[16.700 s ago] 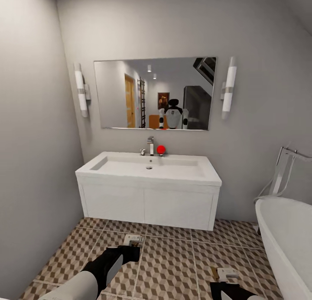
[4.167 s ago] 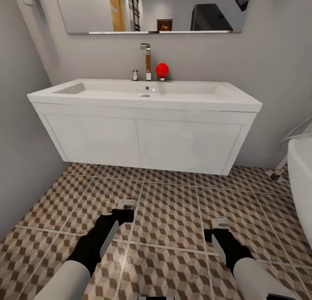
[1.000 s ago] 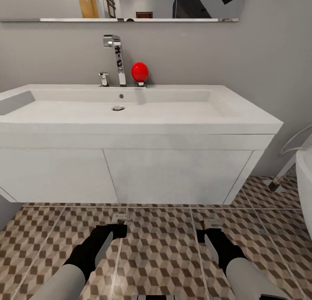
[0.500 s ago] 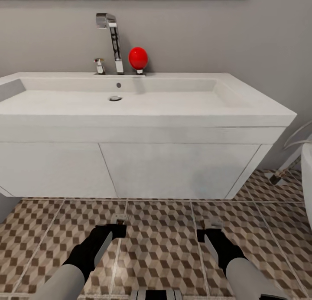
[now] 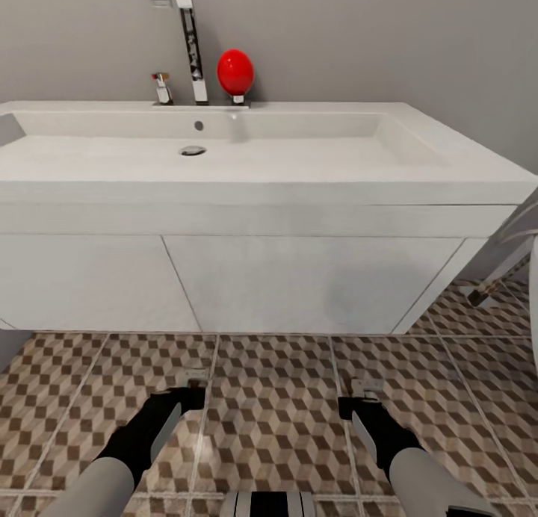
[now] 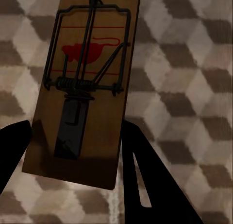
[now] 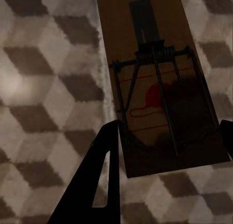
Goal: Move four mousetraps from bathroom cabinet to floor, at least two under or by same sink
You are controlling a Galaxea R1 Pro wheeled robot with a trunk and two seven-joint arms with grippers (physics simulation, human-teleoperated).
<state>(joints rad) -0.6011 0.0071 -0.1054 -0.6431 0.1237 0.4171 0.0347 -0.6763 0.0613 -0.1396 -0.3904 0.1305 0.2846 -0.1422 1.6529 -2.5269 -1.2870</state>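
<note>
- You have rolled closer to the bathroom sink: its white vanity now spans the head view, where a moment ago the mirror's lower edge showed above the tap.
- Your left pincer is clamped on 1 mousetrap; in the left wrist view the dark fingers press both long edges of the board, its spring bar facing the camera.
- Your right pincer likewise grips a 2nd mousetrap by its near end, held above the tiles.
- Both traps hang over the bathroom floor, just in front of the vanity's lower front edge and not yet resting on it, as far as the wrist views tell.
- That approach matters: setting these 2 down here would likely put them directly next to the sink, as the task asks.
- A red ball-shaped object sits by the tap on the basin's back rim; leave it alone.
</note>
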